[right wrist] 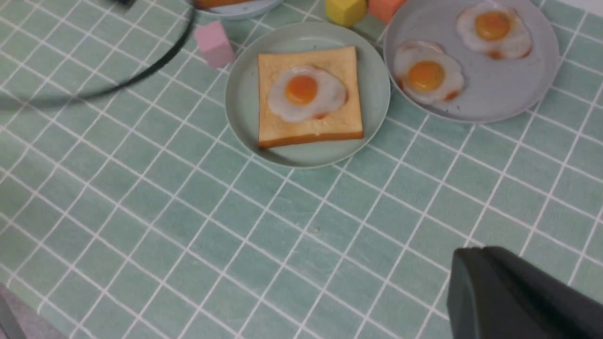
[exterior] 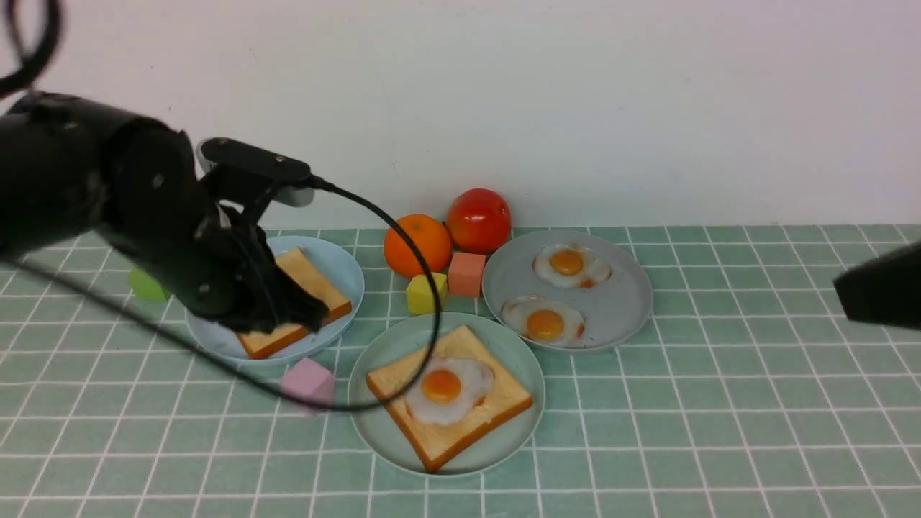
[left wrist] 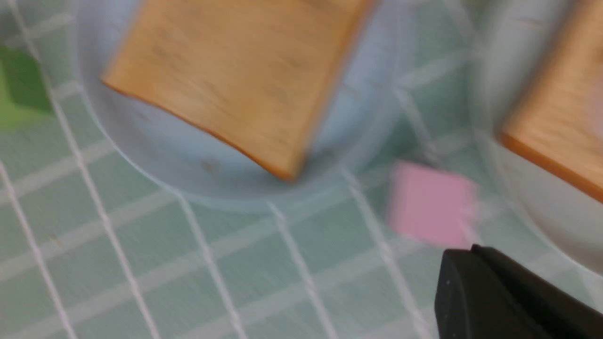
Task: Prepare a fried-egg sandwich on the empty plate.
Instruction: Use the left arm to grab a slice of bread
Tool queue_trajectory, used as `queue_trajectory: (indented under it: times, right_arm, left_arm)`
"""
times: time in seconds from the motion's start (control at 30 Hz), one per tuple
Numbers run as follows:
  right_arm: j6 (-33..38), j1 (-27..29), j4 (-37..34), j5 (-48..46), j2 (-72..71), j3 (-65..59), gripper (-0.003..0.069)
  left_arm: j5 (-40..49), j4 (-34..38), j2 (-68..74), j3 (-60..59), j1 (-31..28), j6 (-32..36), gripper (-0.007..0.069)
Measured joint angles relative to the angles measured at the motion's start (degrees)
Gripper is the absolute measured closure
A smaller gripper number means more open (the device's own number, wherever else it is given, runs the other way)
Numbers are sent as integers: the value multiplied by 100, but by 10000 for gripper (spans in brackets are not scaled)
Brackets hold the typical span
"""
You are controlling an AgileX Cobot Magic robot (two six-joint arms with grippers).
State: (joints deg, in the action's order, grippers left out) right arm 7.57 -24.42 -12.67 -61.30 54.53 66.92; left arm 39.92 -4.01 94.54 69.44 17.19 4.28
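Currently toasted slice, white egg atop, on mint plate; left end effector closed; right end effector unclear.

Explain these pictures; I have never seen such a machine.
This is a robot with two arms, each ending in a gripper. The wide picture looks forward from between the arms; the other two come from cameras on the wrists. On the tiled table, a mint-green plate holds a toast slice with a fried egg on top. A grey plate holds two more eggs. The left gripper is shut at a second toast slice on the light blue plate; it does not grip it. The right arm stands aside. An orange, a tomato and coloured blocks lie nearby.
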Motion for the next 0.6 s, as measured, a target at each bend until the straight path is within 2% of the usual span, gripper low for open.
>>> queue_trajectory:
  times: [0.1, 0.23, 0.3, 0.47, 0.6]
  right_arm:
    - [-5, -18, 0, -12, -59, -88, 654]
    - [-5, -18, 0, -12, -72, -109, 651]
    - [-5, -18, 0, -12, -72, -109, 650]
    - [-5, -18, 0, -12, -73, -109, 648]
    - [-5, -18, 0, -17, -73, -109, 646]
  left_arm:
    - [-96, -211, 486, 334, -153, 169, 621]
    - [-117, -584, 1022, 646, -187, 250, 537]
    - [-155, -849, 1373, 814, -187, 263, 427]
    - [-331, -1008, 1832, 939, -187, 269, 277]
    - [-574, -1132, 2062, 943, -187, 269, 243]
